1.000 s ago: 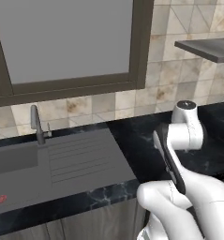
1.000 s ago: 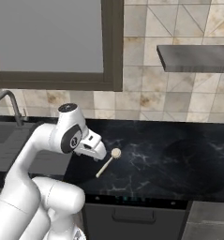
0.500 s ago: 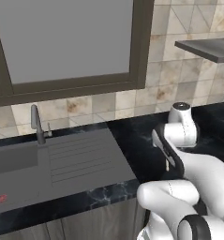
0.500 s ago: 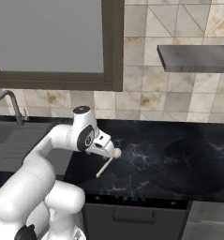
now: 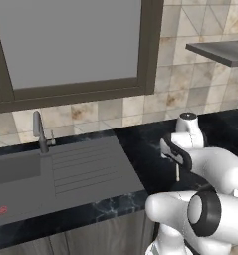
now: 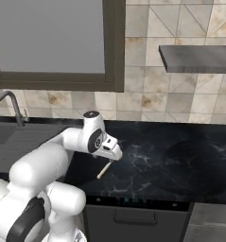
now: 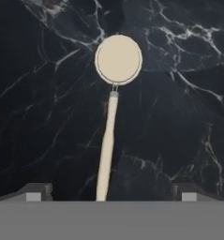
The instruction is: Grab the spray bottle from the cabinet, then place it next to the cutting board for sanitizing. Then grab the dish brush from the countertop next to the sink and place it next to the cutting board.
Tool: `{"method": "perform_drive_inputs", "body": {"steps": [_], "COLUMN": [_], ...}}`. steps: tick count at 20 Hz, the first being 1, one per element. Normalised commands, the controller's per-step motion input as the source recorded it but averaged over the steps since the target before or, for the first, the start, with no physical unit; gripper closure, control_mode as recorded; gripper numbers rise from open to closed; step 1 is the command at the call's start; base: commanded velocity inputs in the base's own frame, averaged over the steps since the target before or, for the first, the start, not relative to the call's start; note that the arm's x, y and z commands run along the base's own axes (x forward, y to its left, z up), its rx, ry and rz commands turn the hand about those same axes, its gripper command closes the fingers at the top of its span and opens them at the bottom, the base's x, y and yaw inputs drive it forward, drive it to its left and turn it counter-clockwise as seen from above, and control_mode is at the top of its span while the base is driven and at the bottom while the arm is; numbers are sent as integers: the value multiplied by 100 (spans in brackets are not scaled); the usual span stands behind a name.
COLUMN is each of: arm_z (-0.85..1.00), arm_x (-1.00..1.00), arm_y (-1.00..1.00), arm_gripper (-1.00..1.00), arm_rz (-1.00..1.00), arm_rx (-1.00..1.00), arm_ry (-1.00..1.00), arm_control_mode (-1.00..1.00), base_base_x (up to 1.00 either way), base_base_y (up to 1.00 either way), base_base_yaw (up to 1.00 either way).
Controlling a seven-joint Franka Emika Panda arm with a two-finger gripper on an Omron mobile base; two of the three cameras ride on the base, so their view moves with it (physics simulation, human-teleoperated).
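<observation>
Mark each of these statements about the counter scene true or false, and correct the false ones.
1. The dish brush lies flat on the black countertop. True.
2. The gripper is clamped on the brush handle. False: its jaws stand open, one fingertip on either side of the handle's end in the hand view, and the brush is not lifted.
3. The brush sits inside the sink. False: it lies on the countertop to the right of the sink.
4. In the hand view the brush's round head points away from the gripper. True.
5. The faucet stands at the front edge of the counter. False: it stands at the back of the sink, by the tiled wall.
</observation>
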Motion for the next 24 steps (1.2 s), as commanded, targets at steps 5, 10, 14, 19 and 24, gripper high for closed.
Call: {"method": "perform_drive_inputs", "body": {"steps": [5,10,14,19,24], "arm_z": [-27,-26,-28,-27,-25], "arm_x": [25,6,1,16,25], "arm_y": [0,-11,-17,-4,0], "arm_gripper": [-100,-100,-100,-100,-100], "arm_rz": [0,0,3,1,0], "arm_rx": [0,1,1,0,0], "arm_ry": [7,7,5,0,0], "arm_control_mode": [-100,-100,-100,-100,-100], "base_base_x": [0,0,0,0,0], "base_base_y": [0,0,0,0,0], "base_base_yaw": [0,0,0,0,0]}}
